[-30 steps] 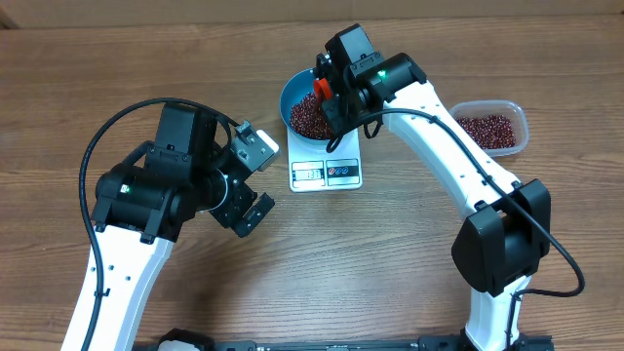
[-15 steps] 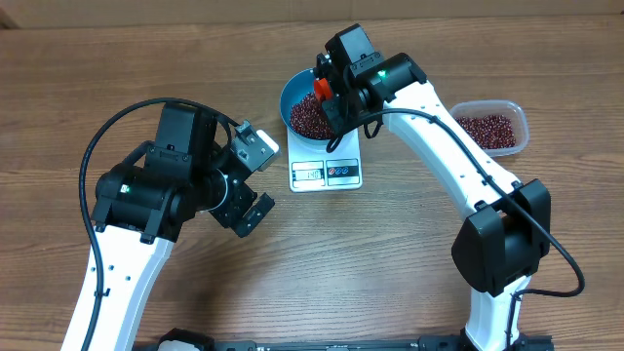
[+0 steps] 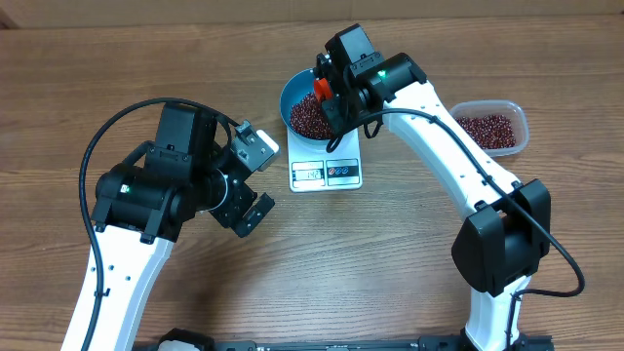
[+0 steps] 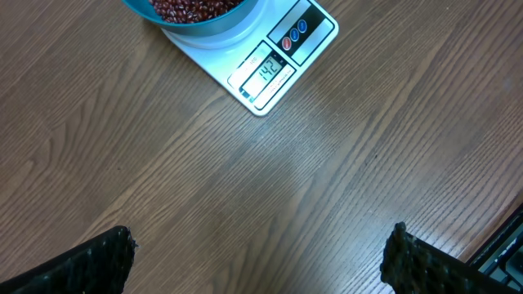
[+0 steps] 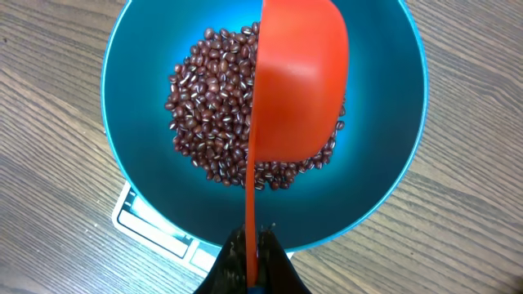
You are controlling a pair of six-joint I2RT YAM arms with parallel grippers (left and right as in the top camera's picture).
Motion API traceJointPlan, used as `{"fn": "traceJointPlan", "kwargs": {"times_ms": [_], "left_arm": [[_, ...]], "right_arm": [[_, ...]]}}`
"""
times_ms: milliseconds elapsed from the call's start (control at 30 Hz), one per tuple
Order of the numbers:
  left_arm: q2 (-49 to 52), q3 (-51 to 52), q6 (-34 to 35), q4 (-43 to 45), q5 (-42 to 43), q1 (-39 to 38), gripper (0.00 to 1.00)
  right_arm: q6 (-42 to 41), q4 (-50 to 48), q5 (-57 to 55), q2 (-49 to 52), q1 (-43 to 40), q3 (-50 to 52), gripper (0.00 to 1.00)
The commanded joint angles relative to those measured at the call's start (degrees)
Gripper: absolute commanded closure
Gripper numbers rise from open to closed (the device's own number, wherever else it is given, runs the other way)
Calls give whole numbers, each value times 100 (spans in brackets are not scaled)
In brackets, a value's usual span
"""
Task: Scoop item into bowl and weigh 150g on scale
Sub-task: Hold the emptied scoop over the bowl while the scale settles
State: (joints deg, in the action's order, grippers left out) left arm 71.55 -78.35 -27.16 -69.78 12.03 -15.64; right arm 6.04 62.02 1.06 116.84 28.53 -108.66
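Note:
The blue bowl (image 3: 297, 90) stands on the white scale (image 3: 327, 174), with a heap of dark red-brown beans (image 3: 308, 118) in it. My right gripper (image 3: 330, 99) hangs over the bowl, shut on the thin handle of an orange-red scoop (image 3: 323, 90). In the right wrist view the scoop (image 5: 298, 90) is turned on its side above the beans (image 5: 208, 122), inside the bowl (image 5: 131, 163). My left gripper (image 3: 261, 180) stands open over bare wood, left of the scale. Its view shows the scale's display (image 4: 265, 72) and the bowl's edge (image 4: 221, 28).
A clear plastic container (image 3: 490, 128) holding more beans sits at the right, beyond the right arm. The left arm's black cable loops over the table at the left. The scale's display edge faces the table's front.

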Motion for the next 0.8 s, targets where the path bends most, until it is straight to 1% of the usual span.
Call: {"fn": "traceJointPlan", "kwargs": {"times_ms": [0,767], "left_arm": [[37,-2,57,15,111,24,1],[37,-2,57,15,111,24,0]], "right_arm": [[28,-48,-37,-295,17,-205,96],[181,-184,-66,-293,76,-203,96]]}}
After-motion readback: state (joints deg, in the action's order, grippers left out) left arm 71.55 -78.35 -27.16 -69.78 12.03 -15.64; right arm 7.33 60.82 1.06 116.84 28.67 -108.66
